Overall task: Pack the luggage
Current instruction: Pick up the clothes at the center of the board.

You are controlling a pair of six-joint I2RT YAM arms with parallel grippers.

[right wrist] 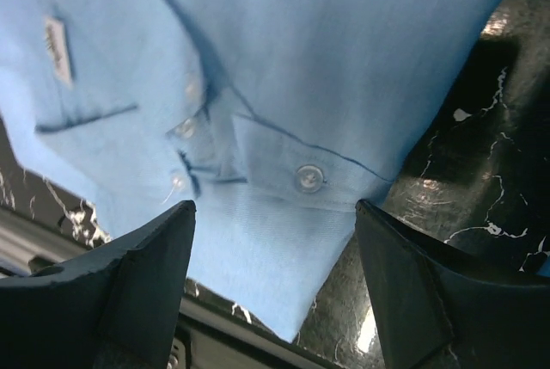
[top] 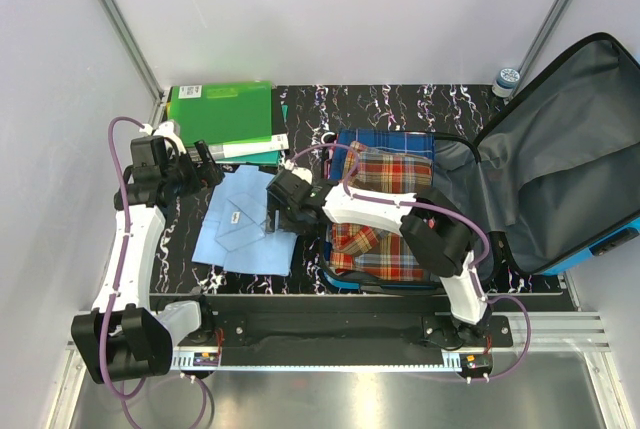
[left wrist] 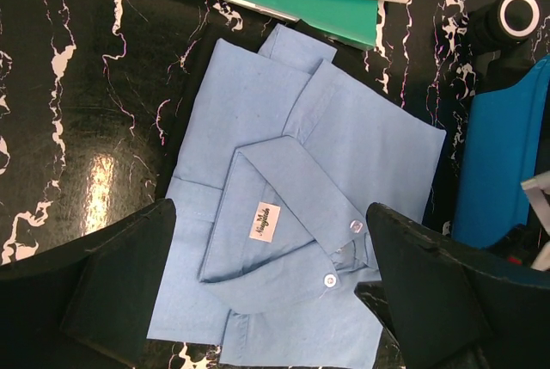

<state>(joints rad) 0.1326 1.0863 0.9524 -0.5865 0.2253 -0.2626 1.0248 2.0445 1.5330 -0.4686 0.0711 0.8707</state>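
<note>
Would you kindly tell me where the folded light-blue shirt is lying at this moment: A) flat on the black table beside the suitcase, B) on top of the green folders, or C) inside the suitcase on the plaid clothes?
A: the light-blue shirt lies flat on the black table, left of the luggage and in front of the green folders.

Illumination is bright, diffuse and overhead. In the top view, shadows beside the folded blue shirt (top: 245, 224) are soft. In the left wrist view, a glare patch marks the glossy black tabletop (left wrist: 99, 188) left of the shirt. In the right wrist view, the shirt is soft-focused, with highlights on the tabletop to its right.
</note>
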